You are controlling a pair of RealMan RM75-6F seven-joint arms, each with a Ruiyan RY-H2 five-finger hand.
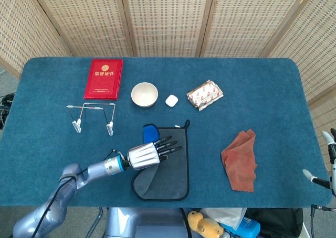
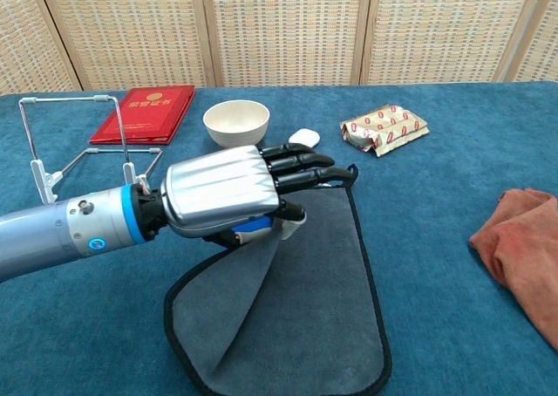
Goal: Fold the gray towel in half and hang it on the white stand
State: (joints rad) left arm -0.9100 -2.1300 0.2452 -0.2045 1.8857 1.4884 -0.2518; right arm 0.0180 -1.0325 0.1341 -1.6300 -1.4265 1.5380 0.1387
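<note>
The gray towel (image 1: 176,164) (image 2: 323,300) with black trim lies at the table's front centre, its left half lifted and partly turned over toward the right, showing a blue underside (image 1: 149,132). My left hand (image 1: 149,153) (image 2: 235,191) pinches the towel's left edge and holds it above the towel's middle. The white wire stand (image 1: 93,117) (image 2: 78,143) sits upright to the left of the towel, apart from it. My right hand (image 1: 328,164) shows only partly at the right edge of the head view, its fingers too cut off to read.
A red booklet (image 1: 104,78), a white bowl (image 1: 144,94), a small white case (image 1: 171,100) and a patterned packet (image 1: 205,95) lie behind the towel. A rust-red cloth (image 1: 241,162) lies at the front right.
</note>
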